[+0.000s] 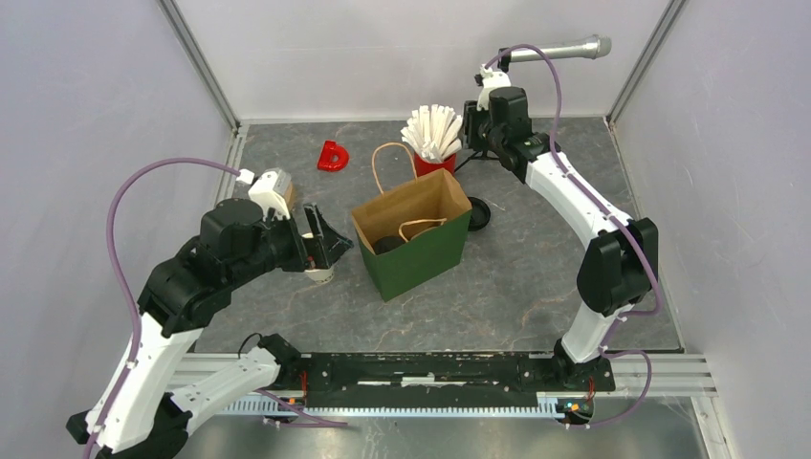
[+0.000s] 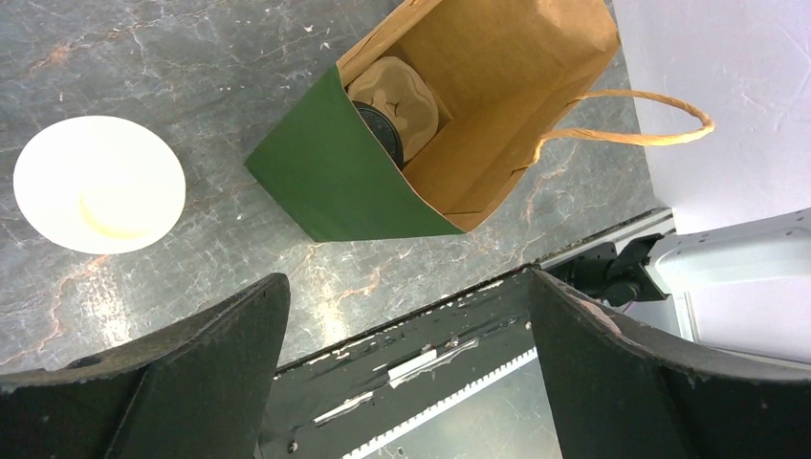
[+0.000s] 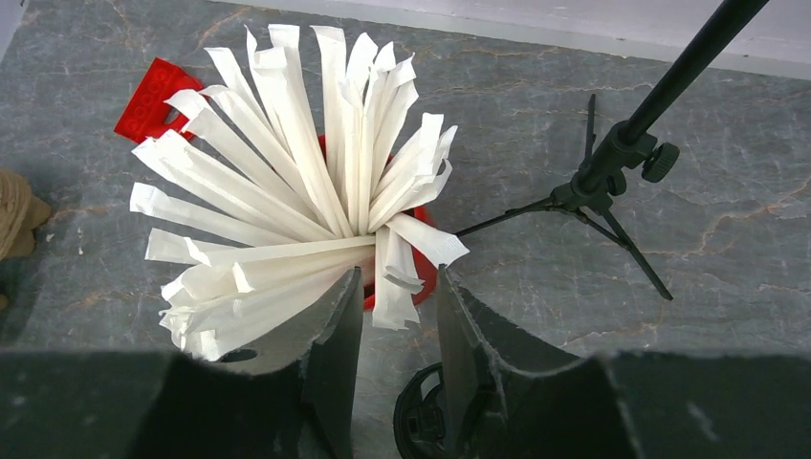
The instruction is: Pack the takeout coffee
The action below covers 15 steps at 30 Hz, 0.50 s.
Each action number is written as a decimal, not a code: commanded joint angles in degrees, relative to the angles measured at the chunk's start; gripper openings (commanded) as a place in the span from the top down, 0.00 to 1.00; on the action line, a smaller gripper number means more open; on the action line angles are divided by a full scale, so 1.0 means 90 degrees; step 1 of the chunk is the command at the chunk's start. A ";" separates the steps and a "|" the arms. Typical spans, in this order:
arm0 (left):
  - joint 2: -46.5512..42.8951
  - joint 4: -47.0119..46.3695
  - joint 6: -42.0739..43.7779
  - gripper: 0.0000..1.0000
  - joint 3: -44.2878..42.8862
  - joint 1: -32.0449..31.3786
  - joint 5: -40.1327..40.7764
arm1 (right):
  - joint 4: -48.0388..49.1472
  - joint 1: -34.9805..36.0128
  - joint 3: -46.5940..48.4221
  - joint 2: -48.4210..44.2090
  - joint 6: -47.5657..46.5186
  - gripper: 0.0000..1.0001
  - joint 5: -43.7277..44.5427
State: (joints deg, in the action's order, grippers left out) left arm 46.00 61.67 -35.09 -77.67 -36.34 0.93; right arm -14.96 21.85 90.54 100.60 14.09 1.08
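Note:
One white takeout coffee cup (image 2: 98, 184) stands open and lidless on the table left of the green paper bag (image 2: 330, 177). My left gripper (image 2: 406, 287) hangs wide open and empty just above and beside this cup (image 1: 318, 273). Inside the bag, a black lid (image 2: 383, 129) shows under a brown pulp carrier (image 2: 397, 88). A loose black lid (image 1: 478, 212) lies right of the bag (image 1: 421, 258). My right gripper (image 3: 400, 277) is at the red cup of white sticks (image 3: 287, 191), jaws narrowly open and empty.
A red block (image 1: 333, 156) lies at the back left. A small black tripod (image 3: 612, 172) stands right of the red cup (image 1: 435, 164). The black lid (image 3: 426, 411) shows below my right fingers. The bag's paper handles (image 2: 631, 120) stick out. Walls enclose the table.

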 commanded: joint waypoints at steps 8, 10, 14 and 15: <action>-0.0071 0.0012 -0.0078 0.00 0.0074 0.0033 0.0121 | 0.0218 -0.0021 0.0340 0.0180 -0.0060 0.58 -0.0101; -0.0090 0.0013 -0.0066 0.00 0.0082 0.0031 0.0131 | 0.0303 -0.0025 0.0325 0.0199 -0.0202 0.66 -0.0284; -0.0110 0.0047 -0.0049 0.00 0.0094 0.0034 0.0160 | 0.0468 -0.0025 0.0342 0.0082 -0.0491 0.85 -0.0354; -0.0111 0.0055 -0.0055 0.00 0.0104 0.0034 0.0165 | 0.0489 -0.0025 0.0363 0.0028 -0.0555 0.90 -0.0379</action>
State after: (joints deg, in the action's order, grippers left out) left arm 45.45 62.00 -35.07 -76.99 -36.34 1.45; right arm -13.98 21.85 90.94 102.17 12.01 -0.73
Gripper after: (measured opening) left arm 0.994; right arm 0.171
